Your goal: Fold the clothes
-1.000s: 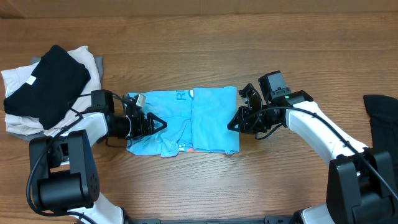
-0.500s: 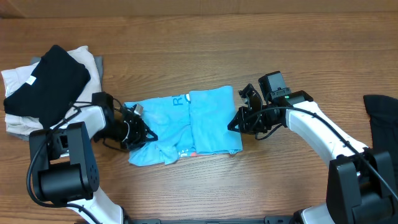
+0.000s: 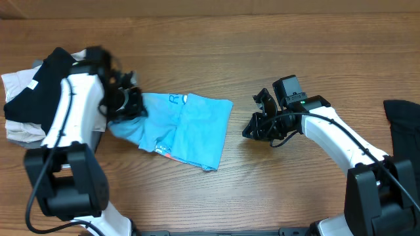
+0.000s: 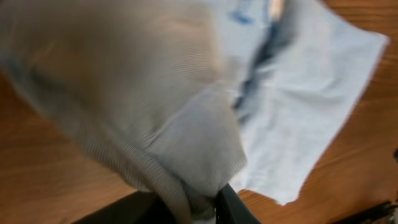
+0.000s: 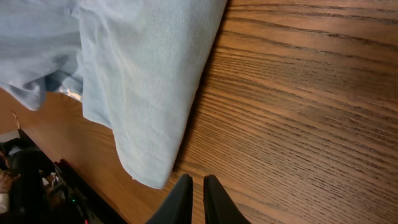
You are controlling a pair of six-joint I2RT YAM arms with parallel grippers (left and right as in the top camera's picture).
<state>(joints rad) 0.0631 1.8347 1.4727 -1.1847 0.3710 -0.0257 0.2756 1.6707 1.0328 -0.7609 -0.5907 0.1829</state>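
Sky-blue T-shirt (image 3: pixel 187 128), partly folded into a rough oblong, lies on the wooden table (image 3: pixel 262 52) just beside a stack of garments (image 3: pixel 49 88), black on top of white. The left gripper (image 3: pixel 128 105), at the shirt's end nearest the stack, is clenched on a bunch of blue fabric. That end hangs lifted and gathered, while the end away from the stack rests flat. The right gripper (image 3: pixel 252 128) sits past that flat end, near it but not touching, fingers pressed together on nothing.

The step looks like folding the lifted end over the shirt. Doing it well probably means a firm pinch, a slow and high enough lift that the lifted end does not drag, and a flat landing so the folds do not slide apart.

The left wrist view is blurred, so how many layers are pinched cannot be told. The blue lettering shows only in part. A black garment (image 3: pixel 401 124), well apart from the stack, is cut off at the picture's edge.
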